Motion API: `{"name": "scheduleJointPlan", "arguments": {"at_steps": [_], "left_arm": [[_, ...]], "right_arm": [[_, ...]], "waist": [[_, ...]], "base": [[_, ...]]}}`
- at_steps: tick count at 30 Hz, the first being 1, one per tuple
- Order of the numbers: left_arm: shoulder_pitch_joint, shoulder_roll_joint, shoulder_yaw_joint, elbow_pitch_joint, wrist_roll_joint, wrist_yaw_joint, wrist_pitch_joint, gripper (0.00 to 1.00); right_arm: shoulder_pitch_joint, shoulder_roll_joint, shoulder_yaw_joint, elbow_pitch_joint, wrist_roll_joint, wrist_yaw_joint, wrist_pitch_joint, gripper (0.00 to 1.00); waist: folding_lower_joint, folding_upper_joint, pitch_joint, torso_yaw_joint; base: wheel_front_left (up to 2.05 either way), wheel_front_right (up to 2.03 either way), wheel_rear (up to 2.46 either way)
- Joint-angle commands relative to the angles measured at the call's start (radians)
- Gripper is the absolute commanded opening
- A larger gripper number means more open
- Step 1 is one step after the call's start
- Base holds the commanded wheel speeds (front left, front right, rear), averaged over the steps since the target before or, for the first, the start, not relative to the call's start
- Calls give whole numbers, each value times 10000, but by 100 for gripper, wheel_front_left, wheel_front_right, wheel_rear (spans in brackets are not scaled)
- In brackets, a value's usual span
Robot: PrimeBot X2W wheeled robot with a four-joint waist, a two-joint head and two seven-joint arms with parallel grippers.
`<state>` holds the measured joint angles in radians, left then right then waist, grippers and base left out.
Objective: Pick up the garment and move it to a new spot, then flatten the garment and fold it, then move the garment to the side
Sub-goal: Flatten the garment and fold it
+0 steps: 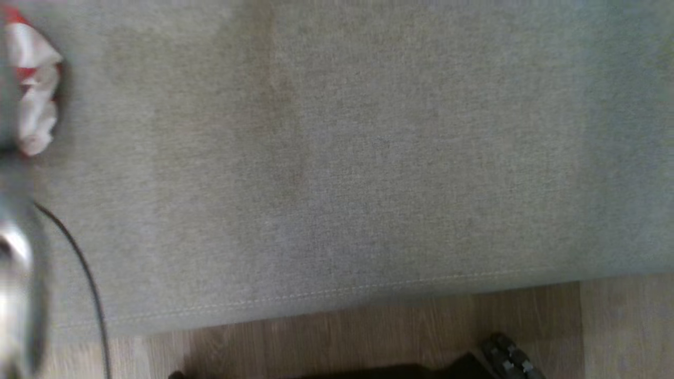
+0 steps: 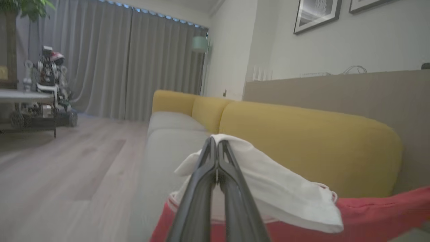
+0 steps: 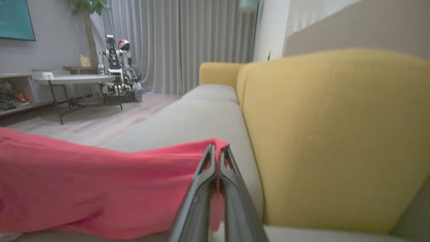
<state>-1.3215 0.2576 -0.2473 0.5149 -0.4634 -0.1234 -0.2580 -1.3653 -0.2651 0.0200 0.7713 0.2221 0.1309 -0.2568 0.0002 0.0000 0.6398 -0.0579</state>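
Observation:
The garment (image 2: 275, 188) is red with a white part. In the left wrist view my left gripper (image 2: 217, 143) is shut on its white fabric, which drapes over the fingertips, while the red cloth runs off to the right. In the right wrist view my right gripper (image 3: 218, 149) is shut on an edge of the garment (image 3: 100, 188), whose red cloth stretches away to the left above the grey seat. In the head view a bunched piece of the garment (image 1: 34, 89) hangs at the far left edge, next to a blurred pale forearm (image 1: 16, 263).
The grey sofa seat (image 1: 368, 158) spans the head view, with its front seam and the wooden floor (image 1: 368, 337) below. A black cable (image 1: 89, 284) hangs at the left. A yellow backrest (image 3: 329, 134) rises behind the seat. A round table (image 3: 74, 79) and another robot (image 3: 117, 67) stand across the room.

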Motion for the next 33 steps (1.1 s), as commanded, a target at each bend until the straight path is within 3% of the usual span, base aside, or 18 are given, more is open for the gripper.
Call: {"name": "scheduleJointPlan", "arguments": {"at_steps": [1,6,12,21,33], "left_arm": [[275,360,104,-578,-230,-42,-36,0],[3871,716,-814,-1679,-1613,-68,81,0],[8152,1290,-997,-2788,-2751,179,755,0],[12264,1327,-503,-4449,-3697,1750,983,0],[14537,1330,-521,-7076,-4101,3360,1942,0]], "right_arm": [[315,-161,29,-293,191,-2,-47,0],[2582,-214,322,115,823,-2,-28,0],[5290,98,560,-51,1472,-2,405,0],[8767,387,-432,-1340,1668,-2,622,0],[11840,1135,-2269,-4485,847,-2,1967,0]], "waist": [[-2,0,-597,174],[-2,0,-1760,115],[-2,0,-3152,-150],[-2,0,-4347,-164],[-2,0,-4586,40]], "base": [[0,0,0],[0,0,0],[0,0,0],[0,0,0],[0,0,0]]}}
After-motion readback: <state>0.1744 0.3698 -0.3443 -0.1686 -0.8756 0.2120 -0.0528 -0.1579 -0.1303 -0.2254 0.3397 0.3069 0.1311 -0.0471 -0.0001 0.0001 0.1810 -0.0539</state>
